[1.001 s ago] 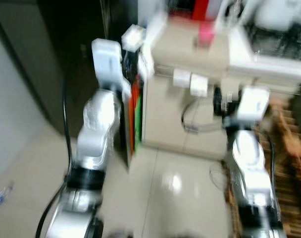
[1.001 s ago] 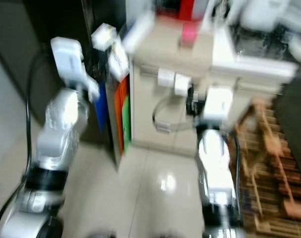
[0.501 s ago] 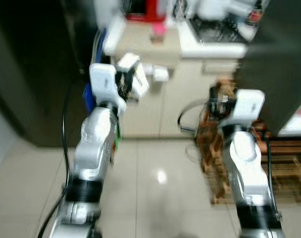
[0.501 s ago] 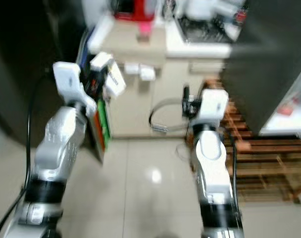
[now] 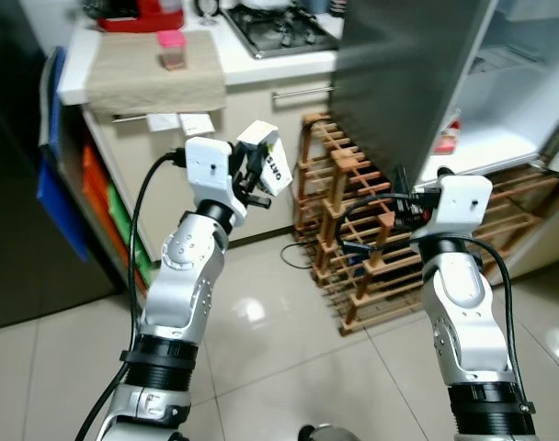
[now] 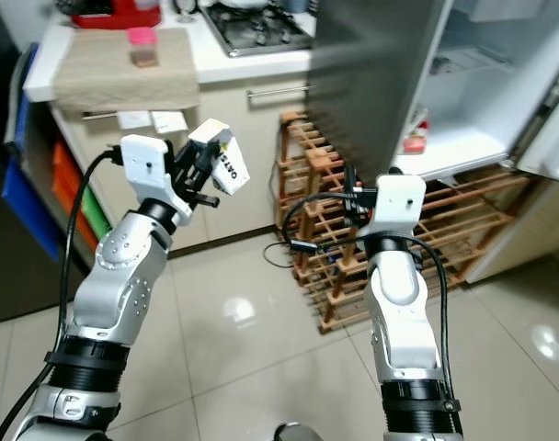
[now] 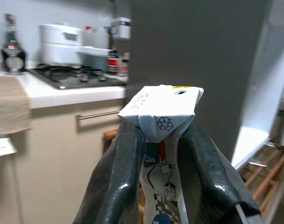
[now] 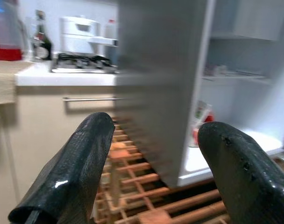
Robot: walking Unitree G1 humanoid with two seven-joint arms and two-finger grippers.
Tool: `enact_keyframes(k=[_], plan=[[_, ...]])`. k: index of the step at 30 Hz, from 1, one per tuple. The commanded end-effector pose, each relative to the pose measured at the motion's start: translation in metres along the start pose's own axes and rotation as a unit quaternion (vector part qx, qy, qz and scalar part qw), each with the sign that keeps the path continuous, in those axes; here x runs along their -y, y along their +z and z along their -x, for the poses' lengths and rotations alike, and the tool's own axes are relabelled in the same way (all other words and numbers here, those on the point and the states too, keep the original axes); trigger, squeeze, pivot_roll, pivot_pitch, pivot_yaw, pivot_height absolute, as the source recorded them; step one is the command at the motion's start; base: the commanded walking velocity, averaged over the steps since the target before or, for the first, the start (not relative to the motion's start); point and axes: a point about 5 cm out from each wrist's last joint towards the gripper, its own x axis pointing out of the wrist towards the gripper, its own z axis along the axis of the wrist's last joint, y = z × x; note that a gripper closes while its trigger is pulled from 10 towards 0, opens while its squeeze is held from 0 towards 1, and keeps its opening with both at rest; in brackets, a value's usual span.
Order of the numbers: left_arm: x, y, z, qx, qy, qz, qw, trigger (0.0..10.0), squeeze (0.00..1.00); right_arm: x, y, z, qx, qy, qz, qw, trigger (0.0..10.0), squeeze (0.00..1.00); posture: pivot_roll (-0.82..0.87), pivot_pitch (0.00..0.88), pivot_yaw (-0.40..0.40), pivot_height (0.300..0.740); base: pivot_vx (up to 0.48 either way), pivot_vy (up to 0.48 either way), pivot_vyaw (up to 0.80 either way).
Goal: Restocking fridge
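Two long black fingers of the left gripper (image 7: pixel 163 154) are clamping a small white printed drink carton (image 5: pixel 270 166) by its folded top, and you are carrying it in front of the beige kitchen cabinet (image 5: pixel 142 184), well short of the fridge. Judging from that thin pinch, you are best keeping the carton upright and swinging it slowly to the right, past the edge of the fridge's grey side wall (image 5: pixel 399 83), so it is not slipping or clipping the steel. Aim for the white fridge shelf (image 5: pixel 486 147), where a small red-capped bottle (image 5: pixel 448 134) is already standing near the grey side wall. Your right gripper (image 8: pixel 153 172) is hanging wide open, holding nothing, in front of the wooden wine rack (image 5: pixel 362 248) below the fridge; keep it clear of the carton's path.
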Motion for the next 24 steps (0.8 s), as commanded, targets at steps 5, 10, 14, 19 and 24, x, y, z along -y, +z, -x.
enact_keyframes(k=[5, 10, 14, 19, 24], plan=[[0.0082, 0.0049, -0.0040, 0.015, -0.021, -0.011, 1.000, 10.0, 0.00, -0.0005, 0.0033, -0.0027, 0.007, -0.004, 0.000, 1.000, 10.0, 0.00, -0.10, 0.000, 0.024, 0.740, 0.000, -0.480, -0.73], [0.0039, 0.0044, -0.0051, 0.014, -0.018, -0.013, 1.000, 10.0, 0.00, -0.0016, 0.0030, -0.0055, 0.009, -0.004, -0.003, 1.000, 10.0, 0.00, -0.09, 0.000, 0.025, 0.740, 0.000, -0.477, -0.72], [0.0029, 0.0048, -0.0054, 0.015, -0.013, -0.007, 1.000, 10.0, 0.00, -0.0034, 0.0034, -0.0061, 0.010, -0.002, -0.003, 1.000, 10.0, 0.00, -0.09, 0.000, 0.023, 0.740, 0.000, -0.126, -0.70], [0.0048, 0.0046, -0.0063, 0.017, -0.015, -0.001, 1.000, 10.0, 0.00, -0.0032, 0.0038, -0.0076, 0.012, -0.002, -0.003, 1.000, 10.0, 0.00, -0.10, 0.000, 0.019, 0.740, 0.000, 0.000, -0.70], [-0.0005, 0.0026, -0.0027, 0.017, -0.009, -0.002, 1.000, 10.0, 0.00, 0.0017, 0.0062, -0.0042, 0.025, -0.009, -0.004, 1.000, 10.0, 0.00, -0.10, 0.000, 0.019, 0.740, 0.000, 0.000, -0.68]])
